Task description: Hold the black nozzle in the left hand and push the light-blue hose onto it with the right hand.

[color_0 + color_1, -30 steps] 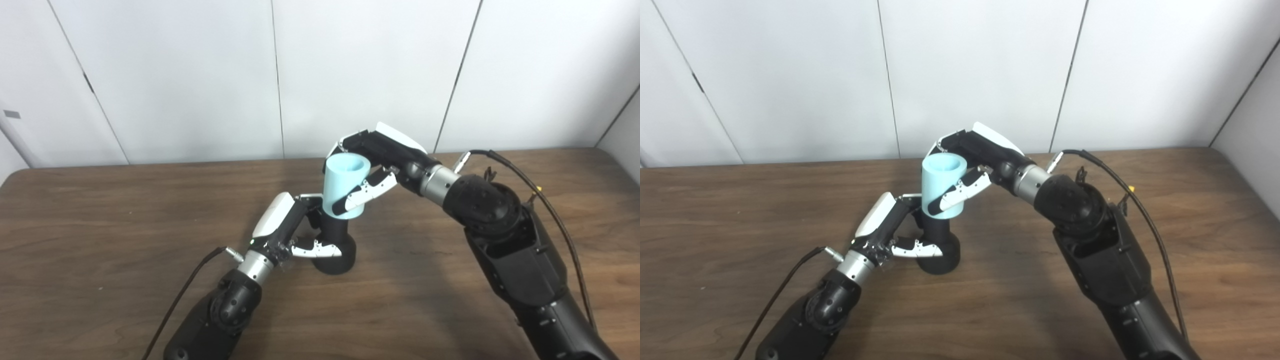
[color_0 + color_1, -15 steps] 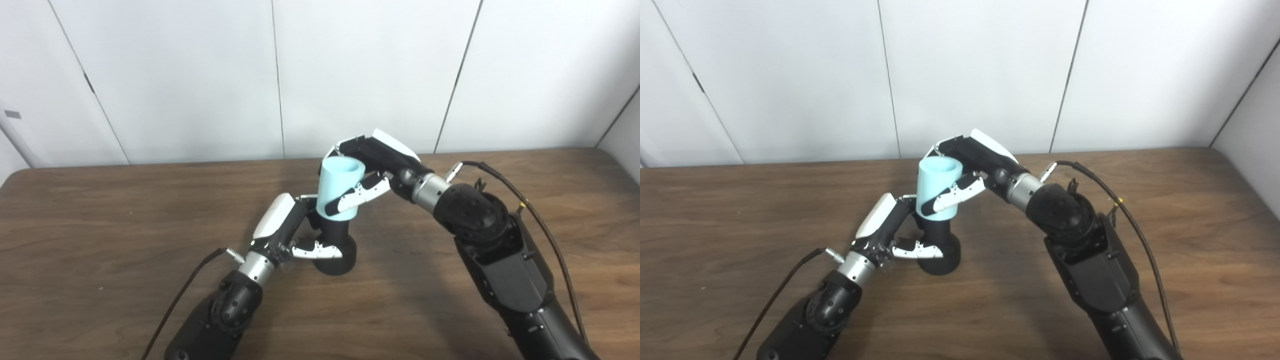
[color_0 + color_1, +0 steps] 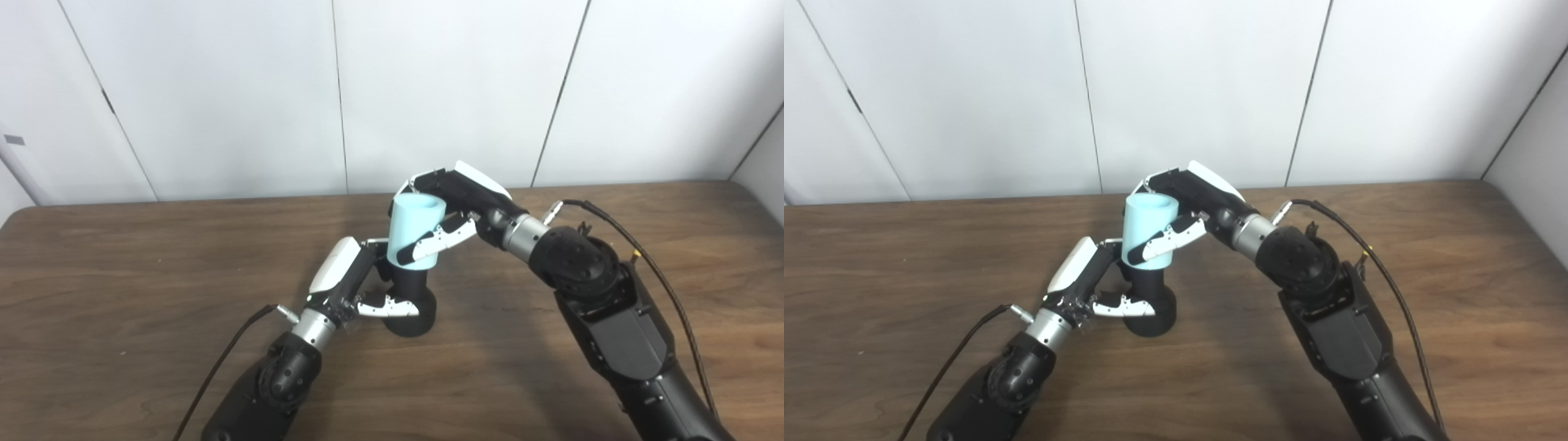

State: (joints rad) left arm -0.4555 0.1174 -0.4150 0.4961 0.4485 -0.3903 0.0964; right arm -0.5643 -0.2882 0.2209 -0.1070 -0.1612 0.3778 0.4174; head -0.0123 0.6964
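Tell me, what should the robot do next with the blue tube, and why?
Probably straighten it and press it further down. The right hand holds the light-blue hose tilted on the black nozzle, whose neck still shows below it. The left hand steadies the nozzle on the table.

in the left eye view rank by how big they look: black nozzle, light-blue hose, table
1. table
2. light-blue hose and black nozzle: too close to rank, since hands cover part of both.
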